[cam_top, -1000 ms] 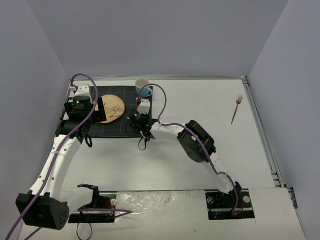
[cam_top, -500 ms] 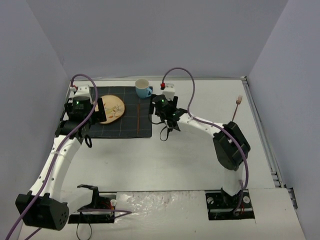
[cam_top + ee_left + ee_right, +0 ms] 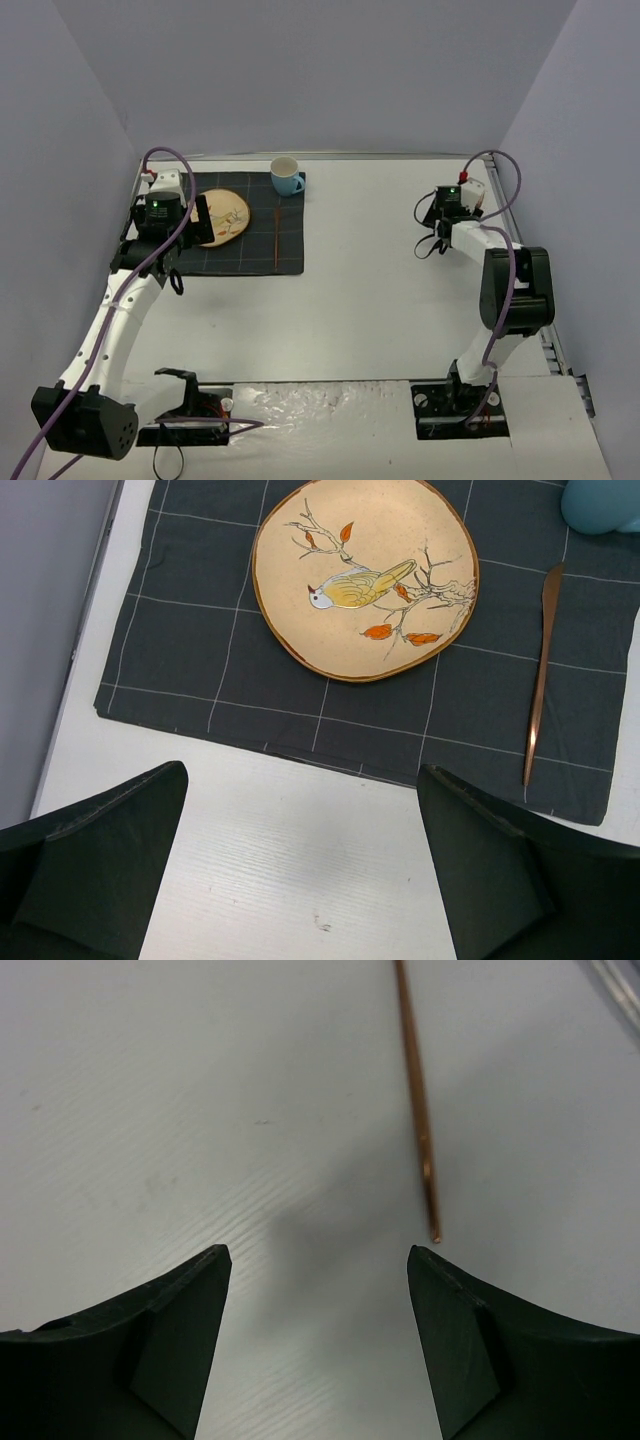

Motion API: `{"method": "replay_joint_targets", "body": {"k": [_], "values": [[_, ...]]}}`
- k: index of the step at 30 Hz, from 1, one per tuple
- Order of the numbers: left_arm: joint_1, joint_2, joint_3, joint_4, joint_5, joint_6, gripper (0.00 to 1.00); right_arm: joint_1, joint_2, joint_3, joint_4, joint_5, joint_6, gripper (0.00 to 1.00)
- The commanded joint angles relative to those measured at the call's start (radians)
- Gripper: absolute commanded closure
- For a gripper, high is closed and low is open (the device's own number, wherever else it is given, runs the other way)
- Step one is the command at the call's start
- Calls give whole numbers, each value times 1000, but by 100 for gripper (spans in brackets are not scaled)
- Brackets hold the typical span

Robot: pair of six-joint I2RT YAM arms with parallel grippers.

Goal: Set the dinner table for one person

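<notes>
Currently: right claw (image 3: 315, 1257) released, empty, near fork (image 3: 415, 1100); left claw (image 3: 300, 780) released. Risk: thin fork, lying flat, slips from pinch.

Beyond placemat (image 3: 245, 260), dinner table (image 3: 350, 300) seems open.

Copper handle (image 3: 417, 1100) ahead of parted pincer (image 3: 317, 1252)

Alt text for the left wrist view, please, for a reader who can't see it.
A round cream plate painted with a yellow bird on a branch sits on a dark grid-lined placemat. A slim copper knife lies on the mat to its right, and a blue cup shows at the top corner. The left gripper is open and empty above the white dinner table.
</notes>
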State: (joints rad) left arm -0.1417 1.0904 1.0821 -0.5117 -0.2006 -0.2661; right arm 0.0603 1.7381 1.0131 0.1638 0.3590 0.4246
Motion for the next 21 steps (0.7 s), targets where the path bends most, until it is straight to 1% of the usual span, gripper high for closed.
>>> {"method": "replay_joint_targets", "body": {"k": [1, 8, 16, 21], "values": [[7, -4, 25, 39, 4, -9, 3, -101, 18, 57, 36, -64, -36, 34], [5, 0, 24, 41, 4, -9, 3, -194, 124, 153, 41, -86, -118, 43], [5, 16, 27, 39, 4, -5, 3, -271, 263, 246, 89, -179, -195, 45], [7, 33, 29, 39, 0, -4, 3, -286, 350, 353, 74, -207, -226, 48]]}}
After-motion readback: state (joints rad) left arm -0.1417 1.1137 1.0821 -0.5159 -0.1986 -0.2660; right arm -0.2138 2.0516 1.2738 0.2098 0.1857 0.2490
